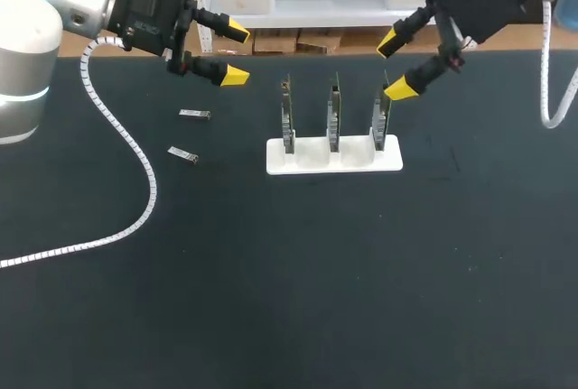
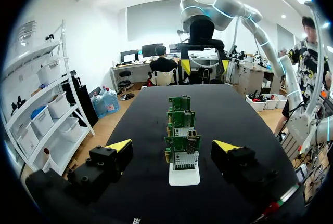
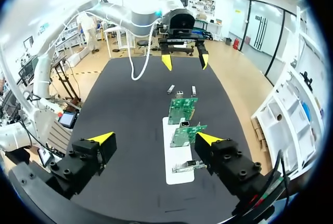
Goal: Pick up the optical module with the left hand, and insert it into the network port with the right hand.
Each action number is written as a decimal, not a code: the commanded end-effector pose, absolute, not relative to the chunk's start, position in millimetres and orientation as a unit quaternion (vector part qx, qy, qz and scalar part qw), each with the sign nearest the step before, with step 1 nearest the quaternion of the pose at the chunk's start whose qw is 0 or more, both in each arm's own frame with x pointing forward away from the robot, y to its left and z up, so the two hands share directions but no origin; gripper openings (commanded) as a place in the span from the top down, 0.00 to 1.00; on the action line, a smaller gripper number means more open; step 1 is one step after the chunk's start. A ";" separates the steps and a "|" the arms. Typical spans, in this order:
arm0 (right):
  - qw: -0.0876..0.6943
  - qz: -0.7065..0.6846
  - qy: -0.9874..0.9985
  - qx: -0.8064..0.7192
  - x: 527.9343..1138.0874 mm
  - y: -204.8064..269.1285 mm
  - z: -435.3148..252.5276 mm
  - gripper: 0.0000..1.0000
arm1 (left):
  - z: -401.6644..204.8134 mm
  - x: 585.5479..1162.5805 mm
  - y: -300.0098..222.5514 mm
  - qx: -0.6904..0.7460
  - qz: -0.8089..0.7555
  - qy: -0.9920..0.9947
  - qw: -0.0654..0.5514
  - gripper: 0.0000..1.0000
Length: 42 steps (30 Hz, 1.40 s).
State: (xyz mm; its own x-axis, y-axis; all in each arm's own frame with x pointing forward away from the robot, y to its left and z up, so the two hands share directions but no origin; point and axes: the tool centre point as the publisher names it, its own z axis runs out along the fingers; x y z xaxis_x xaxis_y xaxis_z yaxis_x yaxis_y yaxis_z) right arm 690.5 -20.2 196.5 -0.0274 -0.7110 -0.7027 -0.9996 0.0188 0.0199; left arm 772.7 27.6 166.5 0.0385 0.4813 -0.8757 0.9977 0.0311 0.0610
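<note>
**Head view.** The left gripper (image 1: 237, 52) is being held above the black table (image 1: 289, 299), at 10 o'clock from the white holder (image 1: 307, 162), with its yellow-tipped fingers being held wide apart. The right gripper (image 1: 395, 67) is being held at the holder's 1 o'clock, also spread, with its lower tip near the top of the right board (image 1: 381, 120).

Three green circuit boards are being carried upright in the holder, one to each slot: the right board, the middle board (image 1: 334, 118) and the left board (image 1: 288, 120). In the left wrist view a metal network port (image 2: 182, 160) is being shown on the board nearest that gripper. Print on the boards is too small to be read.

The far optical module (image 1: 194, 115) and the near optical module (image 1: 182, 155) are being shown flat on the table at the holder's 9 o'clock, apart from each other and touched by neither gripper.
</note>
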 end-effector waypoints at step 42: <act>0.264 0.276 0.661 -0.646 693.2 -20.2 196.2 0.00 | 132.7 713.0 114.1 0.660 -0.166 0.677 0.281 0.00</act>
State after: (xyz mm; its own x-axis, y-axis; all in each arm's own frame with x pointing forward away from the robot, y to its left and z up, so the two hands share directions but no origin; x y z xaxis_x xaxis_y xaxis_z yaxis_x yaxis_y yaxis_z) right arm 692.3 -20.2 196.8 -0.0273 -0.7105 -0.7031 -0.9996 0.0155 0.0233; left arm 723.6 111.7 142.6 0.0355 0.7878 -0.6149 0.9878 0.0658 0.1413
